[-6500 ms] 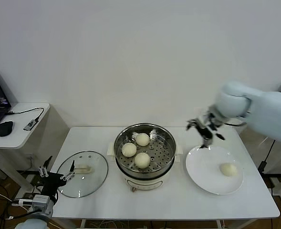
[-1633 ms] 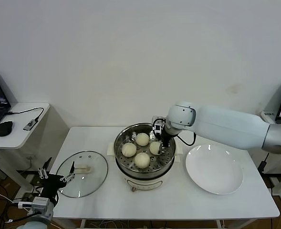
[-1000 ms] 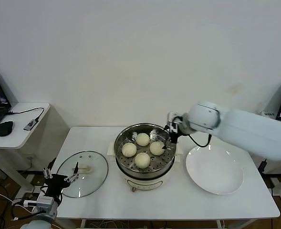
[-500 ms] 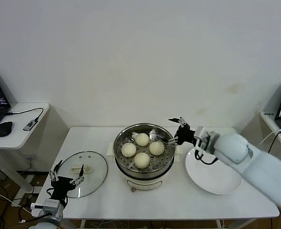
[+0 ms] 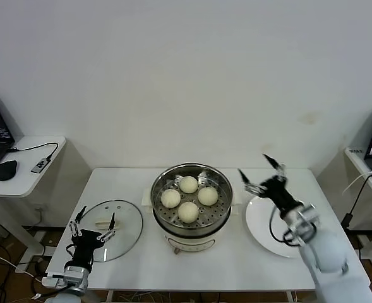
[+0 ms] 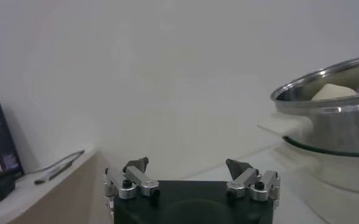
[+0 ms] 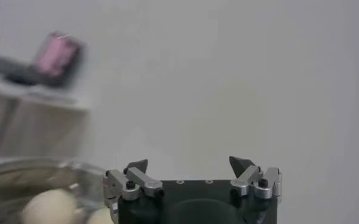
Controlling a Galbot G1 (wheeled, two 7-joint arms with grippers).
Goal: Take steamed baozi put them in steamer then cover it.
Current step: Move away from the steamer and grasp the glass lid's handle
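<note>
Steel steamer [image 5: 191, 199]: we are seeing it sitting mid-desk, holding four steamed baozi [image 5: 189, 184].
Cover [image 5: 110, 228]: lying left of it.
Right claw [image 5: 263, 175]: hovering wide open, empty, over plate [image 5: 268, 235].
Left claw [image 5: 95, 221]: hanging open, empty, at cover's near edge.

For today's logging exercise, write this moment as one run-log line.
baozi: four in steamer | plate: bare | cover: on table, off steamer | right gripper: open, above plate | left gripper: open, by cover

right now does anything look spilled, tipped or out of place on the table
Nothing stands out. All four baozi sit upright in the steamer, the white plate is bare, and the cover lies flat on the table beside the steamer, not yet on it. The left gripper and right gripper are open and hold nothing.
</note>
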